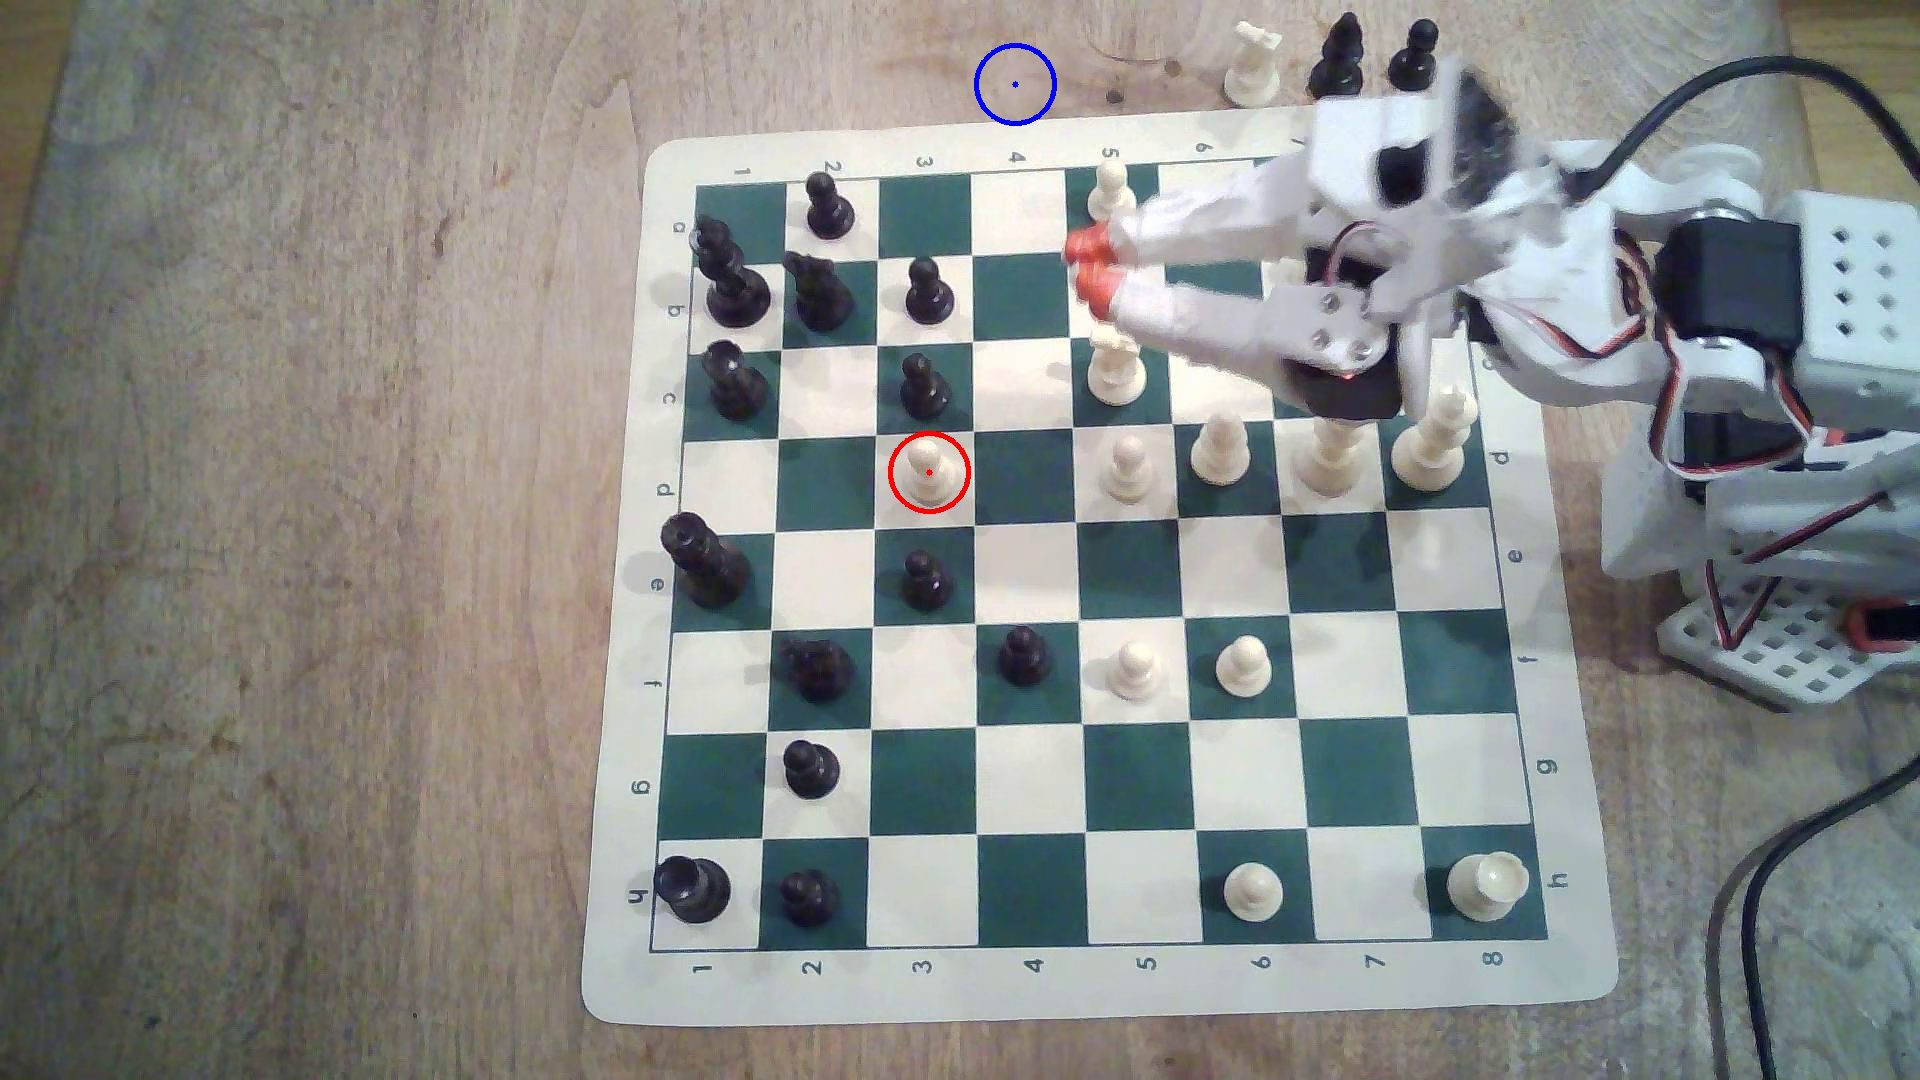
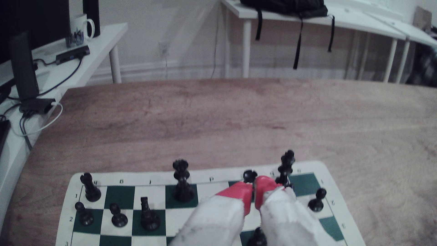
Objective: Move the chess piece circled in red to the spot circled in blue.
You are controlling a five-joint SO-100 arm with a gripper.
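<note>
Pawn (image 1: 928,469) w/ red ring, well apart from end effector (image 1: 1086,262).

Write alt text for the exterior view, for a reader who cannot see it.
Seen from above, a white robot arm's red-tipped pincer hovers, nearly shut and holding nothing, over a green-and-white chessboard. A red ring marks a cream pawn mid-board, and a blue ring marks bare wood beyond the board's far edge.
</note>
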